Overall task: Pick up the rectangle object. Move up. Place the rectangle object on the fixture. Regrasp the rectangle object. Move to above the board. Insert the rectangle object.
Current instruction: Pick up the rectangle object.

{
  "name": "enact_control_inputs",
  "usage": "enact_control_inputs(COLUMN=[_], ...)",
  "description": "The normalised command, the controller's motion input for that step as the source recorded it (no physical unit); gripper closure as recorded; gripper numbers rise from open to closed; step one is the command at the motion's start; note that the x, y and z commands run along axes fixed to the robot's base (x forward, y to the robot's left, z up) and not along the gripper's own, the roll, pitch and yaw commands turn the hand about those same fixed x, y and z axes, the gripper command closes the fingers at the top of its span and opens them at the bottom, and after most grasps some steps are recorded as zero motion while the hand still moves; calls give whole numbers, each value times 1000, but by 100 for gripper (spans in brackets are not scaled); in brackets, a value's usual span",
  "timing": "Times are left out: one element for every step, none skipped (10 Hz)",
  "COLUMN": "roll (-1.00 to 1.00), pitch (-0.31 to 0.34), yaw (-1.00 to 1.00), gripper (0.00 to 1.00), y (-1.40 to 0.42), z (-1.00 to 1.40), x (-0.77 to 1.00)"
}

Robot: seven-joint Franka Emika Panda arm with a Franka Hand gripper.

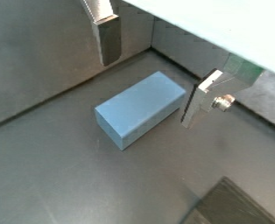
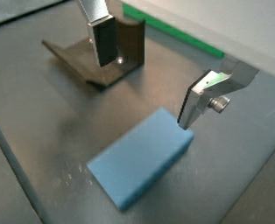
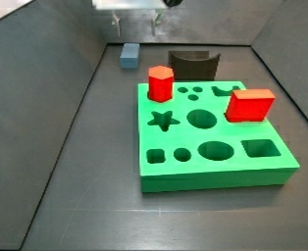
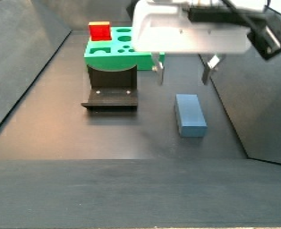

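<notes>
Rectangle object (image 4: 191, 114): steel-blue elongated block, lying flat on the dark grey floor, well apart from the board and just beside the fixture; also seen in both wrist views (image 1: 140, 108) (image 2: 140, 159) and, small, at the far end in a side view (image 3: 128, 54). Gripper (image 4: 185, 69): raised above the rectangle object, fingers (image 1: 109, 38) spread apart and clamped on nothing; the block lies below the gap between them, untouched, in both wrist views. Both silver finger plates hang well above the block. Fixture (image 4: 111, 90): dark brown-black bracket on a base plate, standing on the floor between the rectangle object and the board; visible behind a finger in a wrist view (image 2: 110, 54). Board (image 3: 209, 137): thick bright green slab with star, round and square cut-outs, beyond the fixture from the rectangle object. Red hexagonal prism (image 3: 161, 83) and red cube (image 3: 251, 105): both standing on the board
</notes>
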Motion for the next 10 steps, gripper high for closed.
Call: enact_control_inputs(roll=[-63,-69,-101,-103,-93,-109,-70,-37,-56,-64], pitch=[-174,-170,-166,-137,-150,-154,-131,-86,-113,-120], yaw=[0,0,-20,-11,-37,-26,-17,-26,-34,-11], gripper=[0,0,0,0,0,0,0,0,0,0], y=[37,11,0,20,29,43,80,149,166,154], z=[-431,-380,-309,-351,-411,-406,-454,-431,-454,-474], x=[-223,-203,-120,-46,-106,-91,-86,-51,-103,-86])
